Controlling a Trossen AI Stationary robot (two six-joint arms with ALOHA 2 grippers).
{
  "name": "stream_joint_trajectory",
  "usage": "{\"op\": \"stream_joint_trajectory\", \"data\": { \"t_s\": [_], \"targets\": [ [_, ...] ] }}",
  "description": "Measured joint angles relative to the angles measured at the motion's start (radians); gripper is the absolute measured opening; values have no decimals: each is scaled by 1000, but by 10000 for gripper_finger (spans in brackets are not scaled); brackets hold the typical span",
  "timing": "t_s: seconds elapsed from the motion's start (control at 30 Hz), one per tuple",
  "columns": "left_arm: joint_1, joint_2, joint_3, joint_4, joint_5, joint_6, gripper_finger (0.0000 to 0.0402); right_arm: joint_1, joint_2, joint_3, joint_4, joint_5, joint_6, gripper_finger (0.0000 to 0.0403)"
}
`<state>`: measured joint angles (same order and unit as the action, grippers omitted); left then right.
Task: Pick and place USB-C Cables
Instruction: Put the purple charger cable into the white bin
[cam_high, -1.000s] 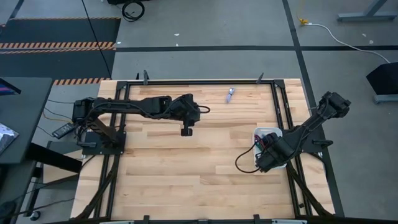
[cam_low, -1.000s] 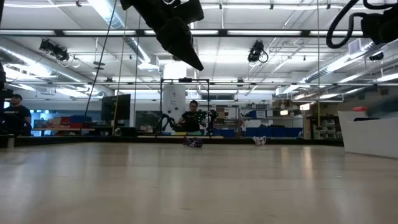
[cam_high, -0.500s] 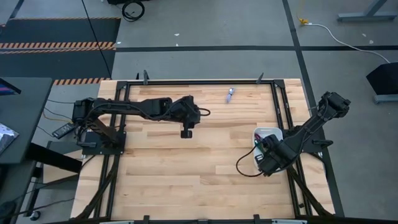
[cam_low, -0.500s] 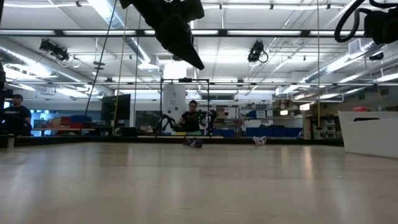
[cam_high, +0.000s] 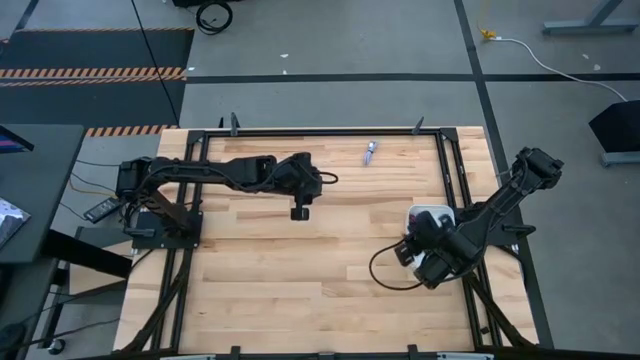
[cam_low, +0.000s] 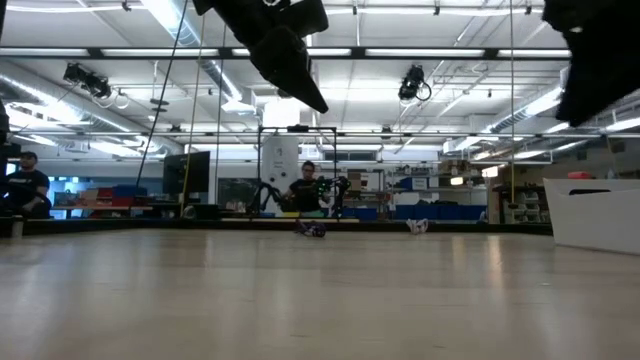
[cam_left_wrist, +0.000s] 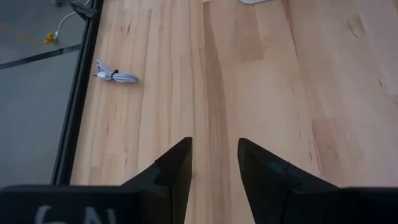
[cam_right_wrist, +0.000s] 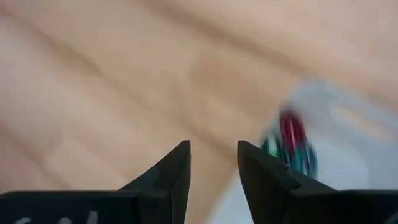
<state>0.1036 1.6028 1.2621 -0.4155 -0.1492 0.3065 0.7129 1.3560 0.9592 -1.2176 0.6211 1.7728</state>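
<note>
The silvery lilac USB-C cable (cam_high: 371, 152) is lying by itself on the tabletop (cam_high: 300, 270) close to the far edge, just inside the black frame rail (cam_high: 330, 130). My left wrist view picks it up too (cam_left_wrist: 116, 76), a small tied bundle right beside the rail. The other cables are in the white tray (cam_high: 432, 215) over on the right side; my right wrist view shows a blurry heap there, with the maroon red cable (cam_right_wrist: 288, 134) and the teal cable (cam_right_wrist: 303, 160) touching each other, plus a bit of green at the edge of the pile. Can't really make out the rest of them.

My left jaws (cam_high: 299, 212) hang over the middle of the tabletop, well apart from the lilac bundle, parted with bare wood showing in the gap and gripping nothing. My right jaws (cam_high: 405, 252) sit just beside the tray on its inner side, also parted and empty, with wood between them and the tray's contents off to one side.
</note>
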Motion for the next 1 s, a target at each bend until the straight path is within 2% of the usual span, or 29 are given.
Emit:
{"op": "stream_joint_trajectory", "data": {
  "t_s": [0.2, 0.33, 0.47, 0.6, 0.73, 0.8, 0.9, 1.0],
  "targets": [
    [8, 0, 0, 21, -37, -9, 137, -63, 0, 0, 21, 258, -171, 138],
    [18, 0, 0, 21, -42, -98, 137, -105, 0, 0, 28, 450, -293, 138],
    [18, 0, 0, 24, -63, -257, 137, -130, 0, 0, 45, 672, -409, 138],
    [17, 4, 0, 31, -191, -486, 137, -156, 0, 0, 45, 856, -470, 138],
    [25, 51, 0, 58, -324, -501, 137, -179, -22, 0, 46, 873, -535, 138],
    [46, 88, 0, 83, -341, -468, 137, -181, -31, 0, 46, 853, -547, 138],
    [92, 149, 0, 131, -262, -447, 137, -169, -43, 0, 48, 856, -594, 138],
    [140, 179, 0, 133, -93, -446, 136, -157, -65, 10, 49, 900, -653, 138]
  ]
}}
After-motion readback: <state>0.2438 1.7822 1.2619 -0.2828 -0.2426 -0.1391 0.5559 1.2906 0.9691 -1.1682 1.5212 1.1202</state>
